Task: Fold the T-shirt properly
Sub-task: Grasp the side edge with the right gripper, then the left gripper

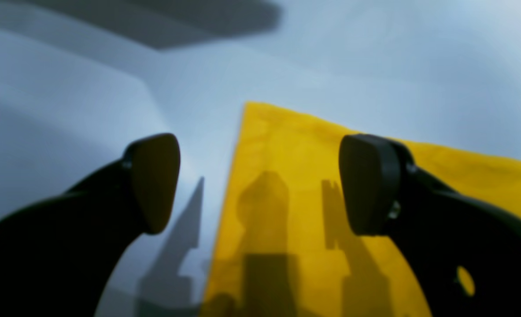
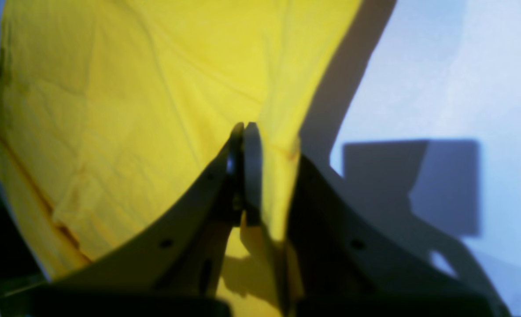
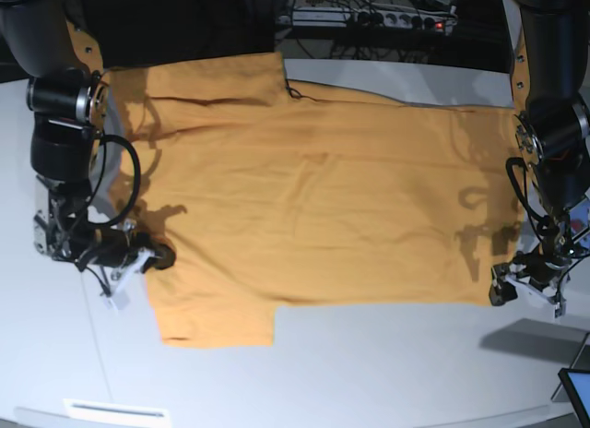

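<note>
Both wrist views are soft and out of focus, the left one worst: its tool (image 1: pixel 260 189) fingers (image 1: pixel 154 180) are dark blurred silhouettes. Hard light from above throws sharp tool shadows onto the T-shirt (image 1: pixel 313 185) and the pale bluish tabletop (image 1: pixel 88 101). In the right wrist view the cloth glows a saturated yellow with a deep shadow alongside. The base view is evenly bright and sharper, with wide-angle bending at its edges and dark corners.

White table (image 3: pixel 369 363); power strip (image 3: pixel 387 18) behind; dark screen corner (image 3: pixel 576 391) at edge.
</note>
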You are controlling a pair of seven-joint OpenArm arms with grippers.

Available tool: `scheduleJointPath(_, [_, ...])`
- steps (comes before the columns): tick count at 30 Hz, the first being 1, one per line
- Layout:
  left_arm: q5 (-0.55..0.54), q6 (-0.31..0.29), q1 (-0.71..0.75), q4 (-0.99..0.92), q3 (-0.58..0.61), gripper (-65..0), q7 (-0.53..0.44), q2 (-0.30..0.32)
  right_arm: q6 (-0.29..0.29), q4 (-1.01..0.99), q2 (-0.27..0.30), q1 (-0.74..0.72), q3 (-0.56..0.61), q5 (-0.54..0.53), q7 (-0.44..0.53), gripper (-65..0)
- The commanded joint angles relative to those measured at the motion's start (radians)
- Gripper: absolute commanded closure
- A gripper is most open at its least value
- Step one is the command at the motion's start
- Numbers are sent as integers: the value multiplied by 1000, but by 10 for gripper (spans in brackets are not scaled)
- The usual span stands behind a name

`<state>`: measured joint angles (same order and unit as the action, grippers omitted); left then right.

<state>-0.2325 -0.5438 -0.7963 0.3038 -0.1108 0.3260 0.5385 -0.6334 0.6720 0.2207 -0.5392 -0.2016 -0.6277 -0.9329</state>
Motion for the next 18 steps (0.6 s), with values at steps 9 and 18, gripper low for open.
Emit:
scheduleJointPath(9, [-28,37,12,-22,-8,-553,-26,27,-3,15,33,-20,0,15,-10,-1])
scheduleJointPath(18, [-28,34,48,-21,-8,-553,-26,19,-3,15,35,-12,0,15,-11,-1])
